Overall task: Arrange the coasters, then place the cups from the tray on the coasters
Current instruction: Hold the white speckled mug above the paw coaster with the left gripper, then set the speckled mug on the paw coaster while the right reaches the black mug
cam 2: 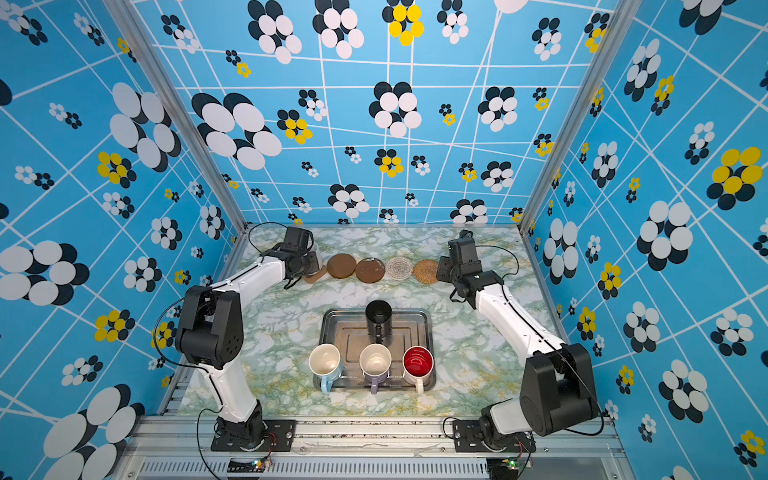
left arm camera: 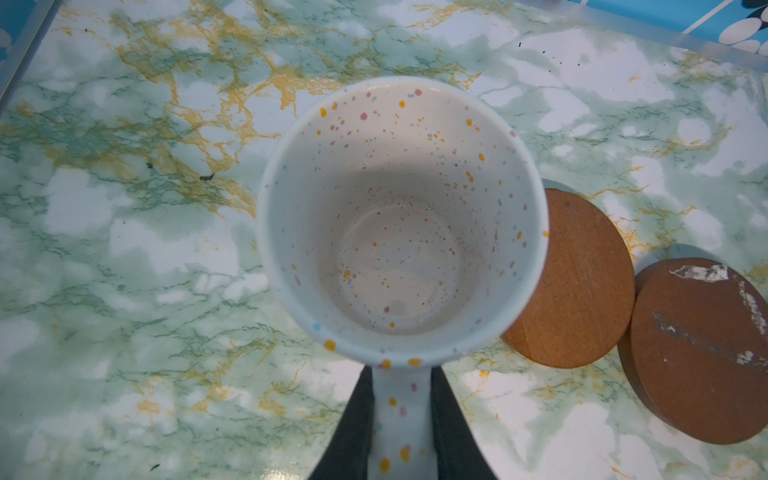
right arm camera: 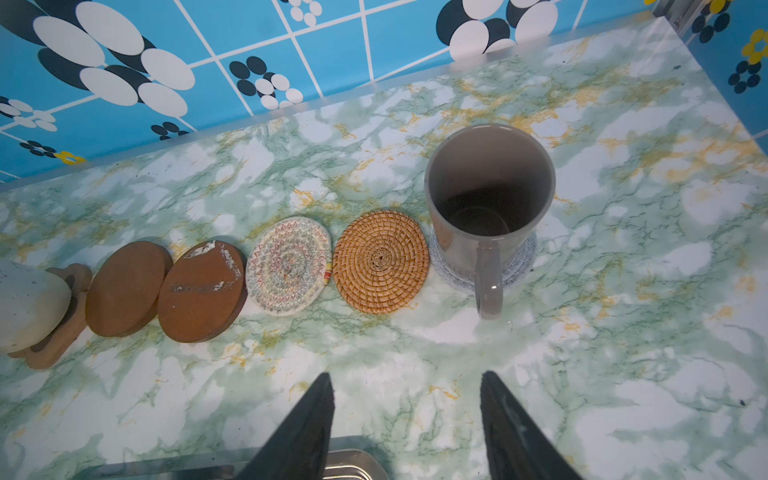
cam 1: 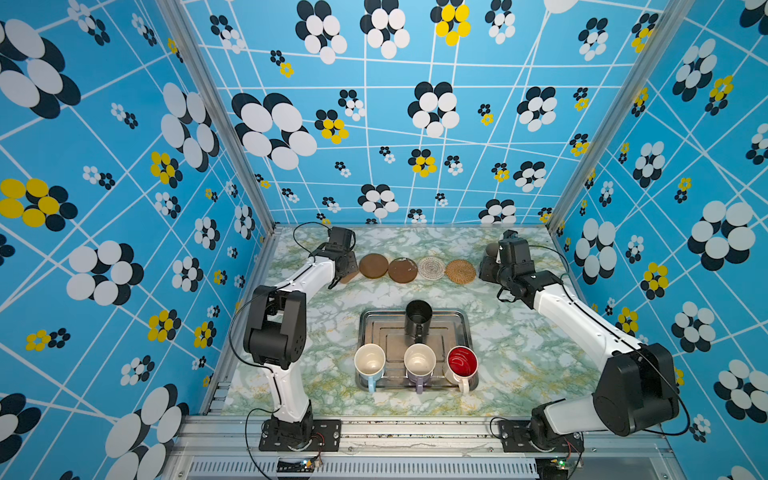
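My left gripper is shut on the handle of the white speckled cup. That cup stands upright over the brown paw coaster at the left end of the row; whether it rests on it I cannot tell. Along the row lie two brown discs, the crochet coaster and the rattan coaster. The grey-beige cup stands on the pale grey coaster. My right gripper is open and empty, drawn back from that cup.
The silver tray sits mid-table, nearer the front. It holds the black cup, light blue cup, lilac cup and red-lined white cup. Patterned walls close the back and both sides.
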`<act>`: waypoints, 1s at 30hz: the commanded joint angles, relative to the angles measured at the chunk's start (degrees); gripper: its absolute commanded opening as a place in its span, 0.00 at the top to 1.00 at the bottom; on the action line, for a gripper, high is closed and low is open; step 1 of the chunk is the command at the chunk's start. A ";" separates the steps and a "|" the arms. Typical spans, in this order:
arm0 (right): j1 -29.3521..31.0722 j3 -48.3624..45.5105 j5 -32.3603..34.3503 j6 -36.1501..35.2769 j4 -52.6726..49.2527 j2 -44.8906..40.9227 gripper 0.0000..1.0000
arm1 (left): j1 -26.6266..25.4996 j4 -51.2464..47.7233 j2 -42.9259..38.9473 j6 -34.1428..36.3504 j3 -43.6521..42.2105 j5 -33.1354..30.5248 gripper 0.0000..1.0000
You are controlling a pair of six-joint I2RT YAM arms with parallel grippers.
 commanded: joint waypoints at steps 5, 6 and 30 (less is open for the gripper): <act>-0.30 1.25 -0.56 0.76 -1.18 0.06 0.41 | 0.43 3.51 -0.57 0.57 -1.56 1.84 1.00; -0.30 1.24 -0.56 0.76 -1.25 -0.03 0.41 | 0.40 3.14 -0.39 0.51 -1.49 2.04 0.98; 3.56 2.00 -5.67 -1.31 -4.73 -7.44 0.37 | -2.51 3.87 -16.10 -1.11 -7.49 0.77 0.32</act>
